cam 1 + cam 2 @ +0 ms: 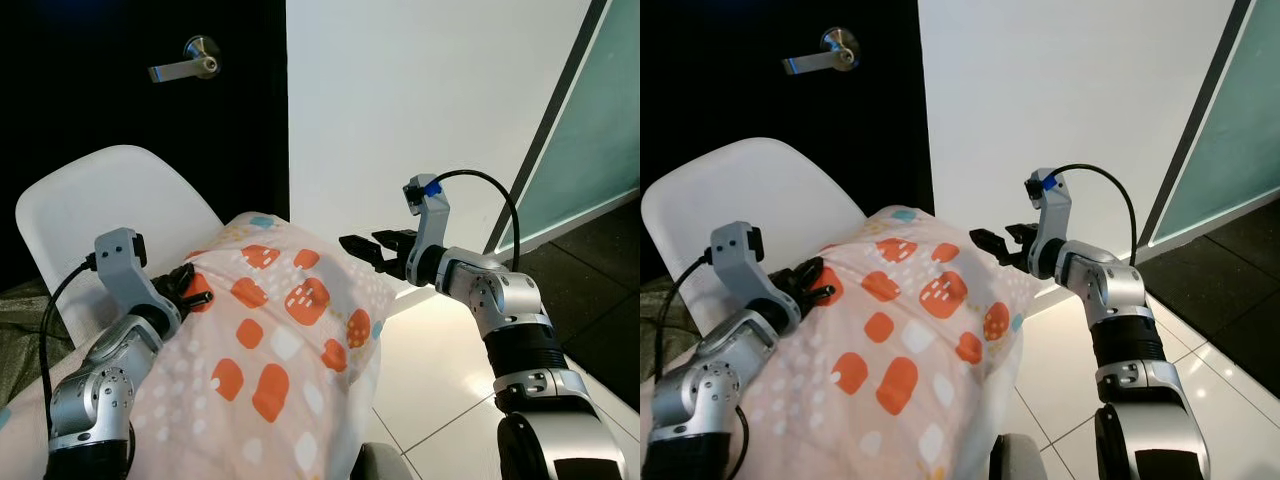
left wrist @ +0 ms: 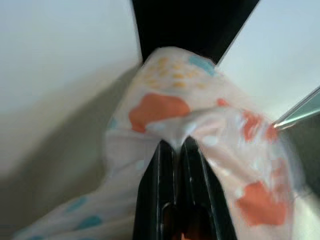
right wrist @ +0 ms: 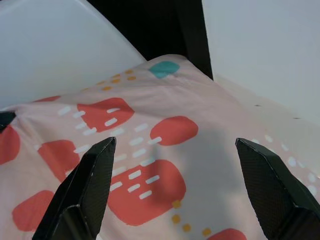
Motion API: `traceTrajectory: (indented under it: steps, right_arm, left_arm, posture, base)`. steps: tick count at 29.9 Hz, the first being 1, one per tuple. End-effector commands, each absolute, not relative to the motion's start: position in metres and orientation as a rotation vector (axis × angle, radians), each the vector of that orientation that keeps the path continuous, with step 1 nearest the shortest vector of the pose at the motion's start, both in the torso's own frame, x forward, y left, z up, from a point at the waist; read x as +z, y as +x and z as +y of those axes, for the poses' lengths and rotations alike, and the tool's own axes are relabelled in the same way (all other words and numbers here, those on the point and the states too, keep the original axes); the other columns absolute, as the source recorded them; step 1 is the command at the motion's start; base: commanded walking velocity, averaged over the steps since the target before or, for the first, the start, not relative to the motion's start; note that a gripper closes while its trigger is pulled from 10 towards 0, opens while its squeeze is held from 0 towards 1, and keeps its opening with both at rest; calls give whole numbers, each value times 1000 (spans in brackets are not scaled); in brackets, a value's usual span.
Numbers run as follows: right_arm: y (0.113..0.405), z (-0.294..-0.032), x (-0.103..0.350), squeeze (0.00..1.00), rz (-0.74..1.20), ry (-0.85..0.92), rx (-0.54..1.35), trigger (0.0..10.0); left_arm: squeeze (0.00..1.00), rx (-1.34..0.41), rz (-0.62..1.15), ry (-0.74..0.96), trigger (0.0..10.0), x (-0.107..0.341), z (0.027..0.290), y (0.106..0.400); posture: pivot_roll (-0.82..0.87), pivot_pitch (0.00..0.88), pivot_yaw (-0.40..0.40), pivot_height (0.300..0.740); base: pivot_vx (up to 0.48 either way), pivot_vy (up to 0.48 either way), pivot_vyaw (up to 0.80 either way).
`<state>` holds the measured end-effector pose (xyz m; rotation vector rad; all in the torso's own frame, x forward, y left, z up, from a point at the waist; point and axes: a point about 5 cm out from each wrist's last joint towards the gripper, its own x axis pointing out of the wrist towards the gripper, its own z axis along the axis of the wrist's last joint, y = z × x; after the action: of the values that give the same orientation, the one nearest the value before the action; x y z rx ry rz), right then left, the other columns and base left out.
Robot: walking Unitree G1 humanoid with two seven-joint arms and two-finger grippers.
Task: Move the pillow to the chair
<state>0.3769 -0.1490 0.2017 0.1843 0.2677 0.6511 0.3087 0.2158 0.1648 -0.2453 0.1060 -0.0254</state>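
The left gripper (image 1: pixel 188 287) was closed on a fold of the pillow (image 1: pixel 270 350), at the pillow's left edge. The left wrist view showed this pinch clearly: the two black fingers (image 2: pixel 161 170) stood close together with pink fabric bunched between them, which the head views showed less well. The right gripper (image 1: pixel 372 247) was wide open just beside the pillow's right upper edge, and in the right wrist view its fingers (image 3: pixel 92 175) were spread above the patterned cover, not touching it. The pillow lay between both grippers, its far end over the seat of the white chair (image 1: pixel 110 205). Its long axis ran from the robot toward the chair and the dark door (image 1: pixel 130 90). No writing was readable.
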Motion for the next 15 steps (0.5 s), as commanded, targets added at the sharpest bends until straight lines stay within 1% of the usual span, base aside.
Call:
traceTrajectory:
  steps: [1, 2, 3, 4, 6, 7, 12, 13, 15]
  right_arm:
    - [375, -147, 199, 0, 268, 187, 668, 10000]
    - [375, -146, 199, 0, 267, 186, 670, 10000]
    - [375, -146, 199, 0, 267, 186, 670, 10000]
    - [375, -146, 198, 0, 267, 186, 671, 10000]
    - [375, -146, 198, 0, 267, 186, 671, 10000]
    - [375, -145, 198, 0, 268, 187, 675, 10000]
    - [375, -144, 199, 0, 267, 186, 682, 10000]
    - [375, -144, 198, 0, 268, 183, 683, 10000]
    - [375, -144, 198, 0, 269, 181, 682, 10000]
  left_arm:
    - [0, 58, 130, -67, 10000, 168, 232, 307]
    - [0, 85, 171, 6, 10000, 165, 237, 305]
    - [0, 85, 171, 6, 10000, 165, 237, 305]
    - [0, 102, 197, 64, 10000, 164, 241, 304]
    - [0, 102, 197, 64, 10000, 164, 241, 304]
    - [0, 112, 218, 102, 10000, 161, 243, 304]
    - [0, 148, 240, 77, 10000, 158, 247, 302]
    - [1000, 160, 258, 46, 10000, 154, 250, 300]
    - [1000, 164, 274, 16, 10000, 152, 250, 298]
  posture:
    - [-189, 30, -36, 616]
    - [-189, 30, -36, 621]
    - [-189, 30, -36, 621]
    - [-189, 30, -36, 626]
    - [-189, 30, -36, 626]
    - [-188, 31, -37, 631]
    - [-189, 31, -36, 641]
    - [-190, 34, -37, 646]
    - [-188, 35, -37, 651]
  base:
    - [0, 0, 0]
    - [0, 0, 0]
    - [0, 0, 0]
    - [0, 0, 0]
    - [0, 0, 0]
    - [0, 0, 0]
    - [0, 0, 0]
    - [0, 0, 0]
    - [0, 0, 0]
